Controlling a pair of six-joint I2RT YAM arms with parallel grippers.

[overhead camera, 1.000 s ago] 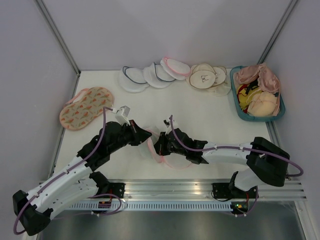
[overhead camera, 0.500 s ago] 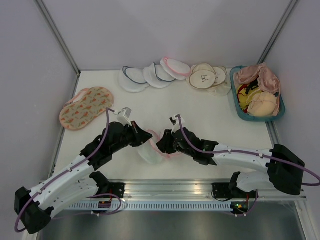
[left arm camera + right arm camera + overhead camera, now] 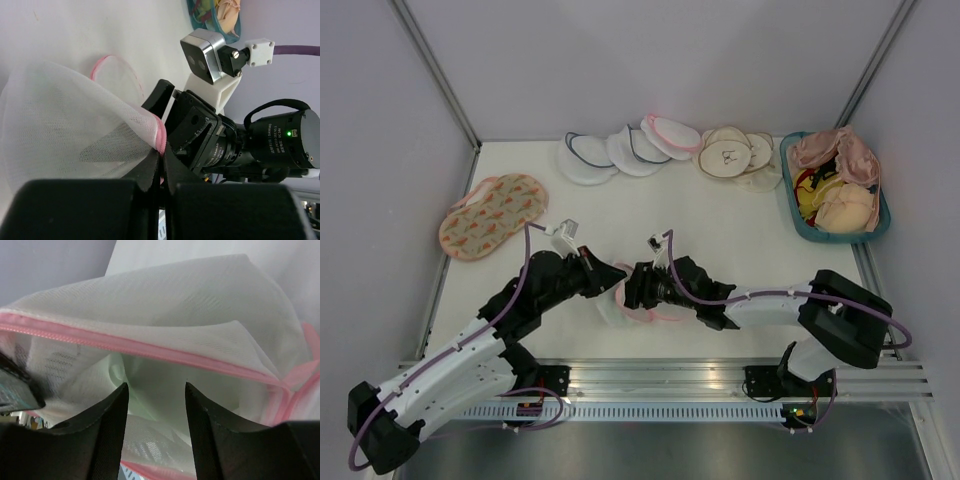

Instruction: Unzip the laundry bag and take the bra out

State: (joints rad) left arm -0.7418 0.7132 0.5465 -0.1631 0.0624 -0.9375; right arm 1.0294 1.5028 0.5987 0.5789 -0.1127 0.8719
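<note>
The laundry bag [image 3: 642,311], white mesh with pink zipper trim, lies near the table's front between both arms. My left gripper [image 3: 161,159] is shut on the pink trim [image 3: 161,140] at the bag's edge and holds the mesh [image 3: 70,125] up. The bag's mouth gapes in the right wrist view, its pink zipper [image 3: 150,348] running across above my fingers. My right gripper [image 3: 156,390] is open, its fingertips inside the mouth. Between them shows the bra [image 3: 155,377], a smooth pale padded surface, mostly hidden by mesh. In the top view the left gripper [image 3: 608,280] and right gripper [image 3: 626,291] almost meet.
A teal basket [image 3: 790,205] with peach-pink bras and a yellow item stands at the back right. White pouches with dark blue trim [image 3: 605,155] and cream round pouches [image 3: 728,155] line the back. An orange floral bag [image 3: 492,215] lies at the left.
My right gripper has gone from shut to open and shifted left into the bag's mouth. The left gripper keeps its hold on the trim, barely moved.
</note>
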